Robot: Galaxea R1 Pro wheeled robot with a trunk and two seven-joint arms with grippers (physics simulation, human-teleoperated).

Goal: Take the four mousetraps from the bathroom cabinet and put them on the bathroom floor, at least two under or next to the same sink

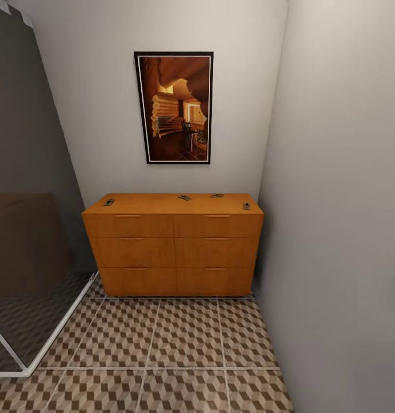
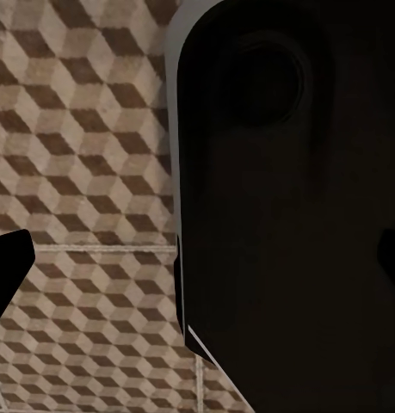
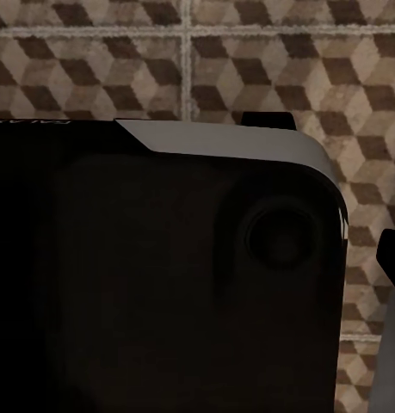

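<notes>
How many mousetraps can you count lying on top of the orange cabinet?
4, all on the cabinet top: one at the left front corner, one near the middle, one right of it, one at the right front corner.

orange cabinet (image 1: 173,252), brown-beige (cube-patterned) floor (image 1: 163,355)

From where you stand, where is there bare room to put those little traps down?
The tiled floor in front of the cabinet is bare, bordered by the grey wall on the right and the white-framed glass panel on the left. The cabinet top is busier: four mousetraps spread along it, with bare wood between them.
</notes>
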